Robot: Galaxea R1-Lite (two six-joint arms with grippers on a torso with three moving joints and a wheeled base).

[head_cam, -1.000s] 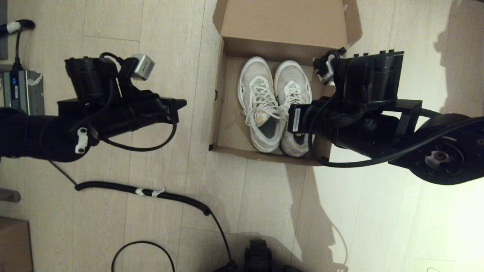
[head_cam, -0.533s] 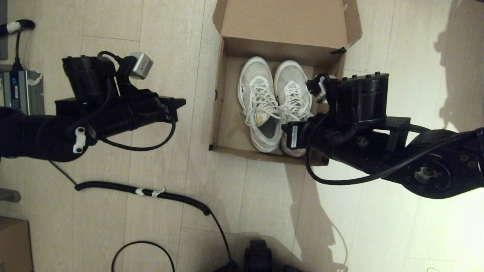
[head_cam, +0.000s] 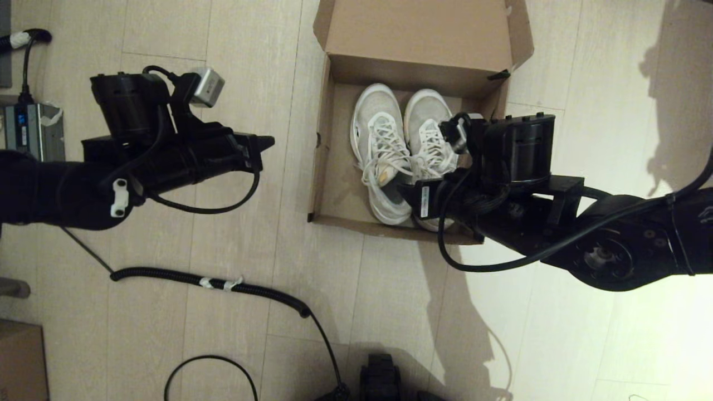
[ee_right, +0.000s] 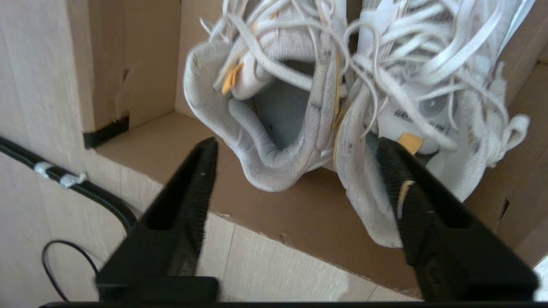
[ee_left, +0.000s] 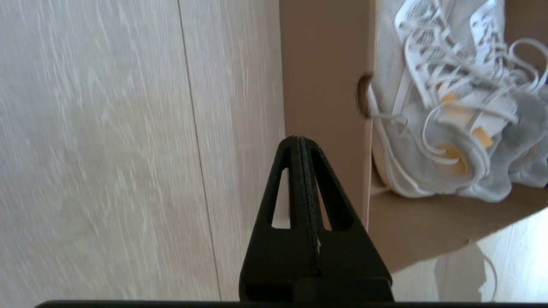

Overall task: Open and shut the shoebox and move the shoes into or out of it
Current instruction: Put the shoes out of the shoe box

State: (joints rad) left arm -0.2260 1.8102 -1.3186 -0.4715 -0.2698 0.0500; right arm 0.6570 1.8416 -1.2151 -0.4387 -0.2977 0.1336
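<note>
1. The right gripper [ee_right: 295, 167] is standing with its black fingers spread wide apart, where a second ago it was hanging over the right side of the box; it has since been coming in and down toward the heel end of the shoes; this reads as the approach to a pick-up, with nothing gripped yet.
2. The large brown cardboard shoebox with black-taped corners [head_cam: 322, 167] is sitting open on the pale wooden floor [head_cam: 250, 312], its hinged lid [head_cam: 418, 28] leaning back at the far end; the pair of white lace-up mesh sneakers [head_cam: 398, 150] is lying side by side inside it, toes toward the lid.
3. The right arm is reaching in from the box's right; in its wrist view one finger is lying against the heel collar of one sneaker, the other finger hanging beside the second heel.
4. The left gripper [ee_left: 299, 143] is hovering over the floor just beside the box's left wall, fingers pressed together, holding nothing.
</note>
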